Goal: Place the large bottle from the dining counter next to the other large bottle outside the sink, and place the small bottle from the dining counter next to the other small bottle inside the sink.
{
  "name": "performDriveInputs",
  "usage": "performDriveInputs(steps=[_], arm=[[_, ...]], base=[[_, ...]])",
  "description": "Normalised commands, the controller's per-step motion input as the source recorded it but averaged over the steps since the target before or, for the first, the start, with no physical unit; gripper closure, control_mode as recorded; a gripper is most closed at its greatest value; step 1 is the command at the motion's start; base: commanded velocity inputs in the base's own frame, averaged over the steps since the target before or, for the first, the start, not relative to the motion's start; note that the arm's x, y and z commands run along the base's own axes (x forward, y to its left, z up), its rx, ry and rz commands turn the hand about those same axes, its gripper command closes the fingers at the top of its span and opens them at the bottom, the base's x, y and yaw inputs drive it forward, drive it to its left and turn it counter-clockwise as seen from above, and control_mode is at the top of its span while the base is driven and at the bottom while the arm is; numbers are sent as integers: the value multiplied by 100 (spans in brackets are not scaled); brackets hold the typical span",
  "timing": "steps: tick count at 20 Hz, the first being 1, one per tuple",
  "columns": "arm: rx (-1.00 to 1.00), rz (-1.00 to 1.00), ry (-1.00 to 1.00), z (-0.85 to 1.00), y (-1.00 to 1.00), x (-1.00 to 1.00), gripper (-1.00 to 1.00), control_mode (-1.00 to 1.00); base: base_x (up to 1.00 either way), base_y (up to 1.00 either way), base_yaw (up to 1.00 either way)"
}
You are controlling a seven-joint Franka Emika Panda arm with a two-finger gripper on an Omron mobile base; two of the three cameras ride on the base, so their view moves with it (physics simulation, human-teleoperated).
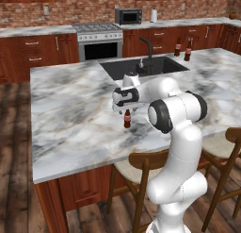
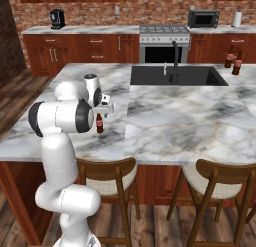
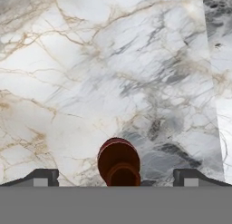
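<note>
while gripper (image 3: 116, 178) gapes, small bottle (image 1: 127, 119) stands upright.

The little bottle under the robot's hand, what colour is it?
Dark brown with a red label; the small bottle shows best in the left base view.

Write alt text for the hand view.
Looking straight down, the open pincer hovers over a small dark brown bottle standing on the veined marble dining counter, one dark fingertip on either side of it, neither touching.
</note>
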Motion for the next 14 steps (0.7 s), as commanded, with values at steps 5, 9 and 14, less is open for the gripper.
performDriveInputs(steps=[5, 9, 14], arm=[[0, 0, 0, 0, 0, 3, -100, -100], [0, 0, 0, 0, 0, 12, -100, -100], [0, 0, 0, 0, 0, 3, -100, -100]], base=[[0, 0, 0], [0, 0, 0], [0, 0, 0]])
